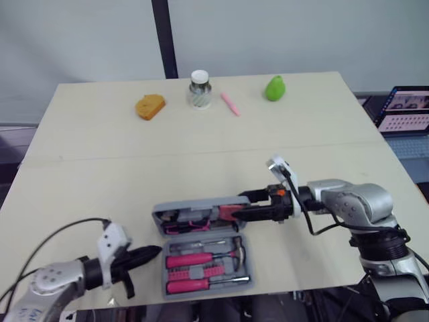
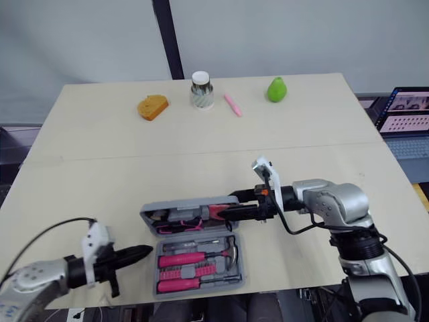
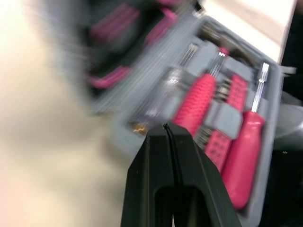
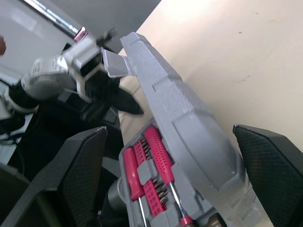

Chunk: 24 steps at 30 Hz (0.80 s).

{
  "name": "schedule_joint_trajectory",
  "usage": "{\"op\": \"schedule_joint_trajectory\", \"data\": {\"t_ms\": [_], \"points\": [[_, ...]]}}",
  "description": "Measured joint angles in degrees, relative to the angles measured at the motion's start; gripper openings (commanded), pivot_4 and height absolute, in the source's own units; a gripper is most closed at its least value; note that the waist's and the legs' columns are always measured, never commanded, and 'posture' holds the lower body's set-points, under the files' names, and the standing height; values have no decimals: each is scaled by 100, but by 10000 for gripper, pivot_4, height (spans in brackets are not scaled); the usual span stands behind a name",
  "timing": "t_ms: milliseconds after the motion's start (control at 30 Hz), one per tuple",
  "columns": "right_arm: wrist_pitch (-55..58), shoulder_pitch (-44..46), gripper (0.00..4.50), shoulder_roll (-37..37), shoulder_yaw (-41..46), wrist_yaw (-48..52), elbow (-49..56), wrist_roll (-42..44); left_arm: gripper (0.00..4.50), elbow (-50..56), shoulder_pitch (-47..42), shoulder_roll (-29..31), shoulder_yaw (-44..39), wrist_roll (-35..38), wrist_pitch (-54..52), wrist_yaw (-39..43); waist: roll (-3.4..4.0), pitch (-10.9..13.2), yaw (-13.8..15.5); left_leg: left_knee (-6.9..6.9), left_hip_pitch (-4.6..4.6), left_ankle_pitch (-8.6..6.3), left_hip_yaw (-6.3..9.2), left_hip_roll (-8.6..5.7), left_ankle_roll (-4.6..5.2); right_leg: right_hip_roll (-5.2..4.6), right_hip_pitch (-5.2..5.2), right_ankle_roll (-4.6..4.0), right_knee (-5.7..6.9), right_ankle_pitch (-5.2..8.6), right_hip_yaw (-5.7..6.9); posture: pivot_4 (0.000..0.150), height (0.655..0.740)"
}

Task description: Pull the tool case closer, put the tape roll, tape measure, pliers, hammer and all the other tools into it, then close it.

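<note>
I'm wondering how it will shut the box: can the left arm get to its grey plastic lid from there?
Probably yes: the left end effector lies just beside the grey plastic tool case, nothing between; the right end effector straddles its raised lid.

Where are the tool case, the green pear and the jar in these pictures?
tool case [image 4: 189, 127], right wrist view, on the lid's grey outer shell
green pear [image 1: 275, 88], left eye view, middle of its body
jar [image 1: 200, 95], left eye view, on its side

L gripper [image 3: 169, 130] closed, by tool case [image 3: 272, 156]
</note>
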<state>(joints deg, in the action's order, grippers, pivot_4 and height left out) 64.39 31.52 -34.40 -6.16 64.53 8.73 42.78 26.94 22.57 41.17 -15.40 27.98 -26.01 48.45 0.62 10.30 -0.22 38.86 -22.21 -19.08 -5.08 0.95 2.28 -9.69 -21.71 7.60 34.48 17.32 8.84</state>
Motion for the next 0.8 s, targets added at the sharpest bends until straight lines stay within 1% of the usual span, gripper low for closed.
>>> {"op": "schedule_joint_trajectory", "data": {"t_ms": [67, 167, 367, 600, 667, 800], "points": [[85, -110, 44889, -102, -42, 101, 246, 159, 0, -59, -85, 97, -338, 148, -94, 46, -1, 1, 12, 1, 0, -2, 0, -2, 2, 0, 1, 0, 0, 0, 1, 1500, 7400], [129, -123, 44889, -148, -55, 137, 425, 267, 0, -94, -215, 216, -610, 231, -167, 79, -3, 2, 14, 4, -1, -4, -1, -3, 3, -1, 2, 2, 0, -1, -1, 1500, 7400], [322, -507, 44889, -431, -57, 196, 815, 576, 0, -263, -392, 283, -662, 295, -281, 180, -3, 2, 16, 3, 0, -10, -2, -3, 1, 2, 3, 2, -2, -1, 1, 1500, 7400], [312, -983, 44889, -734, -186, 197, 959, 584, 0, -299, -504, 290, -658, 294, -298, 187, -7, 4, 17, 5, 1, -11, -5, -2, 2, 2, 4, 2, -5, -1, 0, 1500, 7400], [163, -1096, 44889, -789, -133, 180, 968, 563, 0, -298, -532, 290, -658, 294, -294, 187, -8, 4, 14, 6, 1, -11, -7, -1, 2, 2, 4, 2, -5, -1, -1, 1500, 7400], [-609, -1364, 44889, -875, 364, 74, 858, 276, 0, -316, -444, 285, -805, 281, -214, 170, -13, 7, 21, 7, 1, -11, -10, -2, 2, 2, 4, 4, -6, -2, -1, 1500, 7400]]}}
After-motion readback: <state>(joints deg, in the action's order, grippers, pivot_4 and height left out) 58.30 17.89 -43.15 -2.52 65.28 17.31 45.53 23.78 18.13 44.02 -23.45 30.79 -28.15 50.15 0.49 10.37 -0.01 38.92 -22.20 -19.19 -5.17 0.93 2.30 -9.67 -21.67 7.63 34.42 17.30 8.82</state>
